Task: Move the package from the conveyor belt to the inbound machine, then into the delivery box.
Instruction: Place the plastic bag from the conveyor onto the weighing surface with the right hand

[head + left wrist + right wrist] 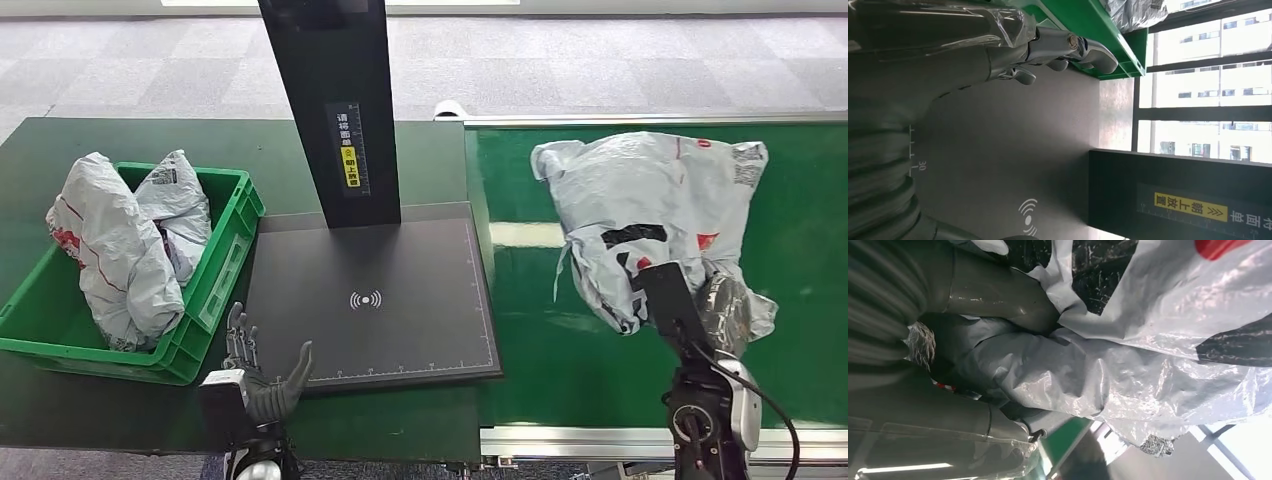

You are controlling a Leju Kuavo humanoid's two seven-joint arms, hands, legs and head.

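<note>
While the right hand [722, 312] clamps its fingers into the near edge of the grey plastic package [650, 215] lying on the green conveyor belt [810, 260], the pickup looks underway, so the next move calls for lifting it toward the inbound machine [380, 300] beside the belt, where the left hand [262, 375] waits, fingers apart.

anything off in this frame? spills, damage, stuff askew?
Nothing spilled or damaged. The two bags in the green bin are piled above its rim, one hanging over the far-left edge. The package on the belt is crumpled, with the right hand at its near edge. The left hand holds nothing.
</note>
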